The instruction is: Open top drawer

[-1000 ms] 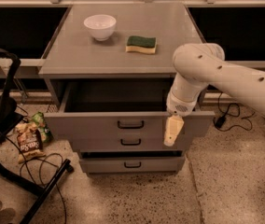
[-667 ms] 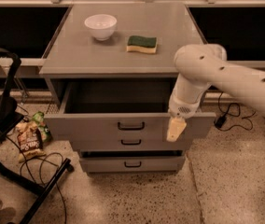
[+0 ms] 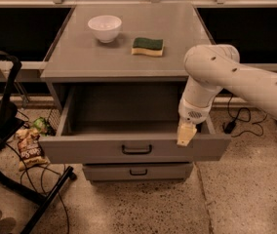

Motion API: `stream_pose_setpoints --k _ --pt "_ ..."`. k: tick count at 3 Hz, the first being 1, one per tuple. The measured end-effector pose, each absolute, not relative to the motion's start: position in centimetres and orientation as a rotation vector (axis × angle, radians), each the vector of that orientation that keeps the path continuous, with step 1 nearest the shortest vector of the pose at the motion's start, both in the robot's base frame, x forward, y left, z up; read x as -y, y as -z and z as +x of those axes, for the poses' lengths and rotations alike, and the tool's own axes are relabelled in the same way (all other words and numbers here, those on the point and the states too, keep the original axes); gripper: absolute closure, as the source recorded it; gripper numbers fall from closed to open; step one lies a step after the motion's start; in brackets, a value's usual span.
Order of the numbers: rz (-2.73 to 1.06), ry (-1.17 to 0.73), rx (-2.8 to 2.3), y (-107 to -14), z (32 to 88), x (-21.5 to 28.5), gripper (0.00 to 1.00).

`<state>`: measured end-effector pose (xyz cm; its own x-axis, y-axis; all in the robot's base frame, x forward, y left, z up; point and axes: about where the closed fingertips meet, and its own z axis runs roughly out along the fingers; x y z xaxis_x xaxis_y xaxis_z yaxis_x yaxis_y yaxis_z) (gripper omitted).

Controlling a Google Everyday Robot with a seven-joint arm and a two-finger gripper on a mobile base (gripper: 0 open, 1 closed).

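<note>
The top drawer (image 3: pixel 94 152) of the grey cabinet stands pulled out far, its grey inside (image 3: pixel 128 113) open to view and bare. Its small black bar handle (image 3: pixel 136 149) sits in the middle of the front panel. My gripper (image 3: pixel 186 135) hangs from the white arm (image 3: pixel 236 77) at the right end of the front panel's top edge, well right of the handle and touching or just above the edge. A shorter drawer (image 3: pixel 136 171) with a like handle is shut below it.
A white bowl (image 3: pixel 104 27) and a green-and-yellow sponge (image 3: pixel 147 46) lie on the cabinet top (image 3: pixel 80 57). A black chair frame (image 3: pixel 11 130) and a snack bag (image 3: pixel 29 147) are on the floor at left. Cables (image 3: pixel 236 116) lie at right.
The top drawer's front has come further out toward the camera and now hides a lower drawer's handle. My gripper has shifted slightly right along the front edge.
</note>
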<state>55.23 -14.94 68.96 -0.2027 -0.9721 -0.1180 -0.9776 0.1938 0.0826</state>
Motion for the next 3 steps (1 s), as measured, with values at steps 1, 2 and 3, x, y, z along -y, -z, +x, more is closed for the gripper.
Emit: stream_pose_setpoints --k 1,2,3 --pt "-1.964 -0.231 -2.438 -69.2 53.1 16.1 1.00" --pt "-1.957 -0.272 -2.474 -69.4 50.6 16.4 1.00" --pt "-1.956 -0.291 -2.482 -69.5 49.7 16.2 1.00"
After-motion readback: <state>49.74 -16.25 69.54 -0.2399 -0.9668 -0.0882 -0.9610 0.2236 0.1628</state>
